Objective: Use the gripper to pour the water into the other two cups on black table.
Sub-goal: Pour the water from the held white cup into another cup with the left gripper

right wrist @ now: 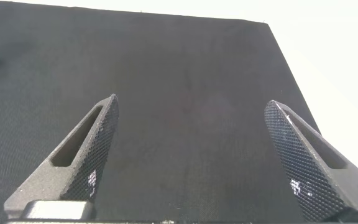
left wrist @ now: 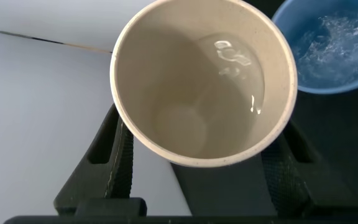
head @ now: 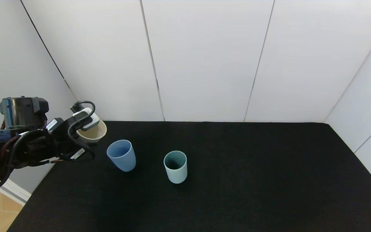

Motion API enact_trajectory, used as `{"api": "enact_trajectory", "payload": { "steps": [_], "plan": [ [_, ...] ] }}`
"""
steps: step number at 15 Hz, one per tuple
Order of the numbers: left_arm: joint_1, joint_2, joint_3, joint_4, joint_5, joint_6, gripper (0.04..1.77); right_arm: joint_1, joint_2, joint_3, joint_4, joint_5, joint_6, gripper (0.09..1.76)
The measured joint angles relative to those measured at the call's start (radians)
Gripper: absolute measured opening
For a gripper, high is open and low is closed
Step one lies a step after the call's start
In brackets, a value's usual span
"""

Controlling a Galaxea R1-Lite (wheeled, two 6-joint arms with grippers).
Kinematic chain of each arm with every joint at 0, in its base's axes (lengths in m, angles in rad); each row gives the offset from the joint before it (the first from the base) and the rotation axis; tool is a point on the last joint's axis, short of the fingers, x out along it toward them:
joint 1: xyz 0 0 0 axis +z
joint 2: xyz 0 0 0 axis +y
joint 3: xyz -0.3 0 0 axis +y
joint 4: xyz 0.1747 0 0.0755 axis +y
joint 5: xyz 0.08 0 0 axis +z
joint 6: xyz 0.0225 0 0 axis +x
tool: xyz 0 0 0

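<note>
The left gripper [head: 87,129] held the cream cup [left wrist: 201,81] clamped between its two fingers [left wrist: 114,158], tilted, with water [left wrist: 232,68] pooled against the lower wall. The blue cup [head: 121,155] stood upright just beyond the fingertips on the black table [head: 237,193], its mouth beside the cream rim, water already inside; the teal cup [head: 175,166] stood farther out past it. The left arm was clearly the nearer. The right gripper [right wrist: 197,162] hung over bare table with fingers spread wide, holding nothing

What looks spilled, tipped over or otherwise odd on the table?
Nothing stands out. The left gripper holds the cream cup with water inside; the blue cup and teal cup stand upright on the black table, no puddle visible.
</note>
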Motion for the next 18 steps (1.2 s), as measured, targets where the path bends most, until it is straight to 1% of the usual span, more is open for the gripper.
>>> {"api": "enact_trajectory", "payload": {
  "steps": [2, 3, 5, 8, 11, 12, 15, 18],
  "plan": [
    [-0.016, -0.042, -0.023, 0.112, -0.033, -0.017, 1.19, 0.0, 0.0, 0.0, 0.0, 0.0, 0.0, 1.71],
    [-0.038, -0.069, -0.036, 0.157, -0.055, -0.04, 1.19, 0.0, 0.0, 0.0, 0.0, 0.0, 0.0, 1.71],
    [-0.094, -0.119, -0.049, 0.209, -0.07, -0.07, 1.19, 0.0, 0.0, 0.0, 0.0, 0.0, 0.0, 1.71],
    [-0.189, -0.176, -0.054, 0.253, -0.067, -0.075, 1.19, 0.0, 0.0, 0.0, 0.0, 0.0, 0.0, 1.71],
    [-0.276, -0.197, -0.064, 0.264, -0.041, -0.075, 1.19, 0.0, 0.0, 0.0, 0.0, 0.0, 0.0, 1.71],
    [-0.306, -0.196, -0.071, 0.266, -0.02, -0.074, 1.19, 0.0, 0.0, 0.0, 0.0, 0.0, -0.001, 1.71],
    [-0.39, -0.17, -0.09, 0.264, 0.069, -0.072, 1.19, 0.0, 0.0, 0.0, 0.0, 0.0, 0.0, 1.71],
    [-0.457, -0.115, -0.114, 0.252, 0.121, -0.069, 1.19, 0.0, 0.0, 0.0, 0.0, 0.0, 0.0, 1.71]
  ]
}}
